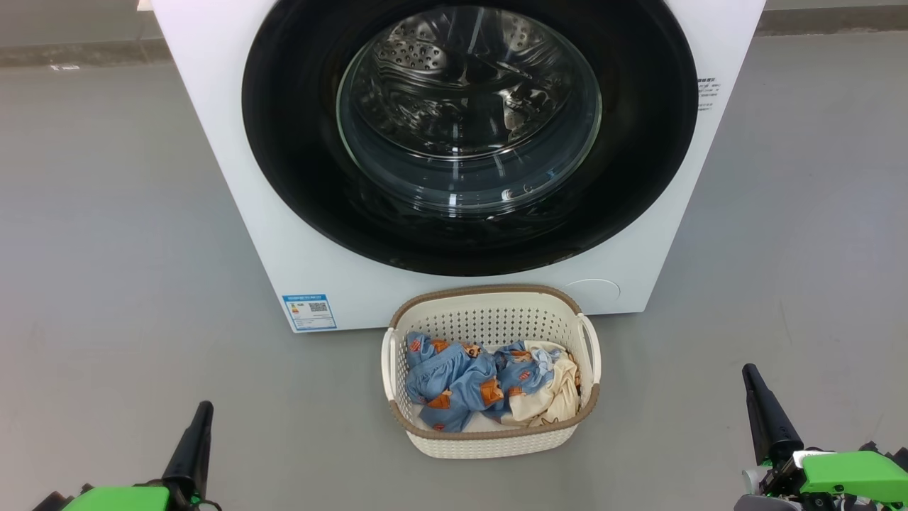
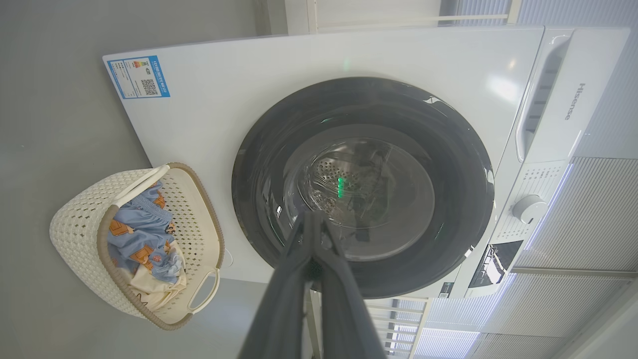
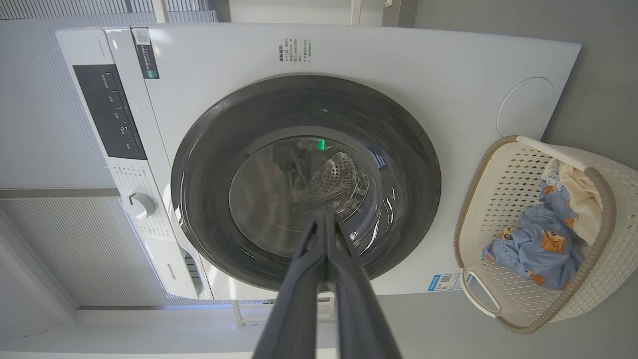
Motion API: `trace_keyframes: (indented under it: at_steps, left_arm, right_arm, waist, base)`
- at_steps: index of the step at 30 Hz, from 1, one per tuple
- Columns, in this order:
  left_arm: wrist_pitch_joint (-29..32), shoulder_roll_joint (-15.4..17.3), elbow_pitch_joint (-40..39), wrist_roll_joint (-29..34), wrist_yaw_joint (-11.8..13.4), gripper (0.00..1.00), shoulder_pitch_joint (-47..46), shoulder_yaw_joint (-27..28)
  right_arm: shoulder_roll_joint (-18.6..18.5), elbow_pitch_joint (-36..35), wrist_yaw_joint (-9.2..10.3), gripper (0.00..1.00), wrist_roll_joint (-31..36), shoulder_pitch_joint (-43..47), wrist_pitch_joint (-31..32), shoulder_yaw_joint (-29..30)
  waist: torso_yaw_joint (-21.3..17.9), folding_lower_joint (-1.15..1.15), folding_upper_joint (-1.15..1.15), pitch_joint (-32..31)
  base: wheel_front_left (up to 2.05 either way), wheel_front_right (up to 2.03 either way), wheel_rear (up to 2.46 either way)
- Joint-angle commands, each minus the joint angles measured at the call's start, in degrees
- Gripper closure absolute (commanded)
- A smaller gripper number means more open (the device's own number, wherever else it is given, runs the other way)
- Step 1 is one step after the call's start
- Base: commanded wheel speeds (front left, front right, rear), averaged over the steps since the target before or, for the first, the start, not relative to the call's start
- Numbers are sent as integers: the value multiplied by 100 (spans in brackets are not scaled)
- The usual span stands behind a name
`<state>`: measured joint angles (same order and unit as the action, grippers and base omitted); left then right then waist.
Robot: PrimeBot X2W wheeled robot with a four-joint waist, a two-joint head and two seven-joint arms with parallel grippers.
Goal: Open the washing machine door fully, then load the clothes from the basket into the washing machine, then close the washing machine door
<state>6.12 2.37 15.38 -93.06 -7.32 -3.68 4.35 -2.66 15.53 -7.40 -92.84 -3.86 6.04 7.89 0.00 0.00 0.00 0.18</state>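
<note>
Machine: a big white boxy front-loading washing machine (image 1: 234, 177) is seen standing on the grey floor (image 1: 106, 284). Its top is cut off by the head view's upper edge. A blue label sticker (image 1: 309, 312) is carried low on its front, its print too small to be read.
Door: the large round glossy black washing machine door (image 1: 298, 142), with a clear domed glass window, is shut flat against the front. Its upper arc is cropped in the head view and its handle cannot be made out.
Drum: the perforated steel drum (image 1: 454, 64) is glimpsed through the glass, broken up by reflections.
Basket: the small cream-white perforated plastic basket (image 1: 489, 440), rimmed in brown weave, is set on the floor just before the machine, below the door.
Clothes: the soft blue clothes (image 1: 454, 383) with orange patches, along with cream cloth, are piled in the basket. The lower pieces are covered, so their number cannot be told.
Left arm: the left gripper (image 1: 202, 411) is held low, well apart from the basket, with its jaws pressed together on nothing and its base cropped.
Right arm: the right gripper (image 1: 750, 372) is held likewise on the other side, its jaws closed and empty.
</note>
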Motion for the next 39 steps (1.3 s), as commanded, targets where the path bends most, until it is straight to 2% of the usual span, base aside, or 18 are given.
trace_keyframes:
  at_steps: [1, 39]
  left_arm:
    - [25, 65, -136, 79, -17, 100, -249, 204]
    - [33, 58, -135, 86, -17, 100, -250, 213]
  right_arm:
    - [-26, -151, -9, 100, 68, -232, 45, -137]
    - [-24, -151, -9, 100, 70, -232, 48, -134]
  waist:
    - [0, 0, 0, 0]
    - [0, 0, 0, 0]
  base:
    - [0, 0, 0]
    - [0, 0, 0]
